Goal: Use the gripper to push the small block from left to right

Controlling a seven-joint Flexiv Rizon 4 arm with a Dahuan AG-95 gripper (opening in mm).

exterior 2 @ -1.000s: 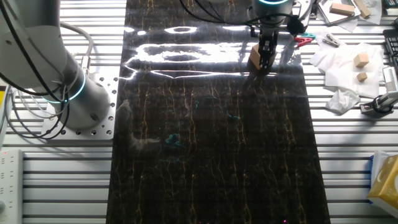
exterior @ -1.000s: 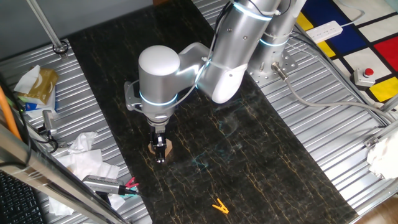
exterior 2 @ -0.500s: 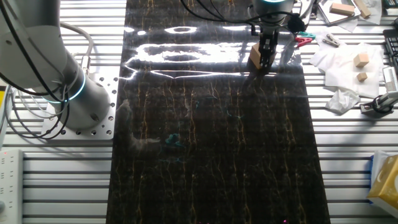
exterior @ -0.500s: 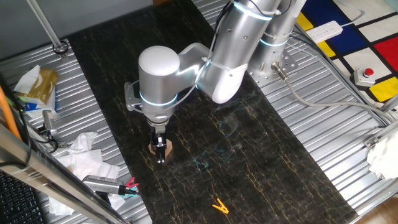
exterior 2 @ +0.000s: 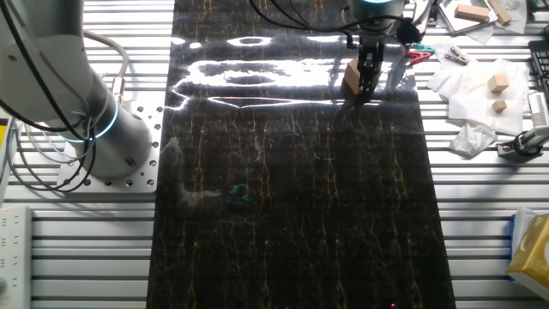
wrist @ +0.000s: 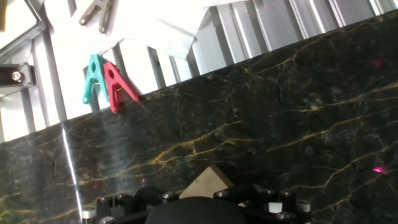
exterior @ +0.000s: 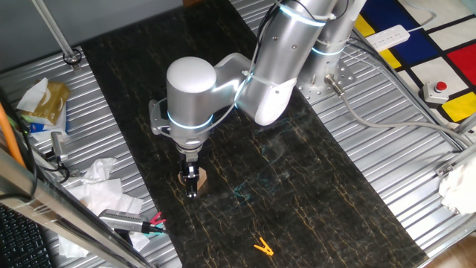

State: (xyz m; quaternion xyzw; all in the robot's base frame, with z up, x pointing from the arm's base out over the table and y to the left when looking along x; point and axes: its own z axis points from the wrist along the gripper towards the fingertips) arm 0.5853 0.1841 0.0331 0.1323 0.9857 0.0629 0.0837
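The small block [exterior: 200, 177] is a light-tan wooden cube on the dark marble mat [exterior: 297, 193], near its left edge. My gripper [exterior: 192, 186] points straight down with its black fingers wide open, right over the block. In the other fixed view the gripper [exterior 2: 369, 79] stands over the block [exterior 2: 351, 75], hiding part of it. In the hand view only a corner of the block [wrist: 209, 181] shows above the dark gripper housing [wrist: 199, 211]. The fingertips are hidden there.
An orange clip [exterior: 262, 246] lies on the mat's near end. Red [wrist: 119, 86] and teal [wrist: 93, 76] clips sit just off the mat edge. Crumpled tissues [exterior: 100, 186], other wooden blocks [exterior 2: 497, 83] and a second arm's base [exterior 2: 107, 129] stand on the ribbed metal around.
The arm has edged very slightly to the right in one fixed view. The block and gripper stay at almost the same spot.
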